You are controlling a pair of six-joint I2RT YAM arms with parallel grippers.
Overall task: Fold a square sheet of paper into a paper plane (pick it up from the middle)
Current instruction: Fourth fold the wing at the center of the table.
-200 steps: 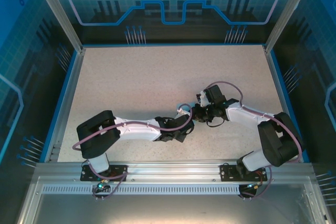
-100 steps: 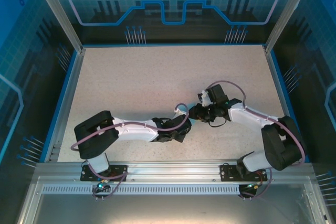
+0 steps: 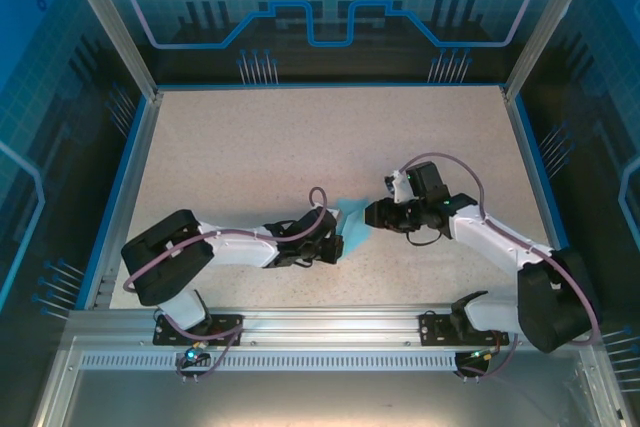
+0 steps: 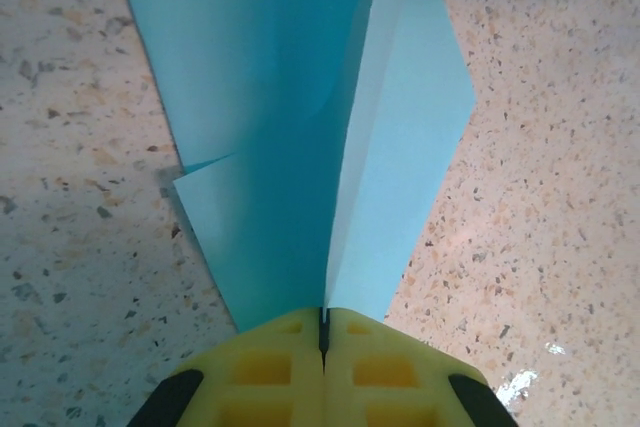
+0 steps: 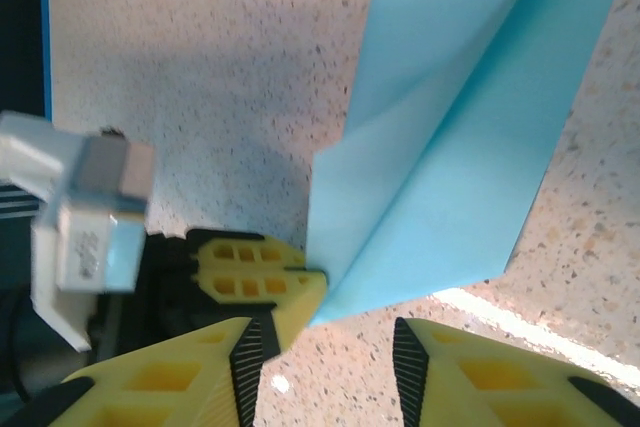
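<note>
Your worktop [image 3: 300,147]: speckled beige, blue panels [image 3: 330,7] behind. Paper [image 4: 290,127]: light-blue, creased, pinched by your left pincer [image 4: 322,332]; right pincer [image 5: 325,337] spread.

From above you saw most of the sheet of paper [image 3: 352,219]; the left arm [image 3: 300,237] hid the rest. In the left wrist view it ran off the top edge. The fingers of the right gripper [image 5: 325,339] were cut by the bottom edge, and a white block [image 5: 85,212] was blurred.

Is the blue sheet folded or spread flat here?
Folded. The sheet shows a centre crease with layered flaps either side, its end pinched by the left gripper, jaws shut.
</note>
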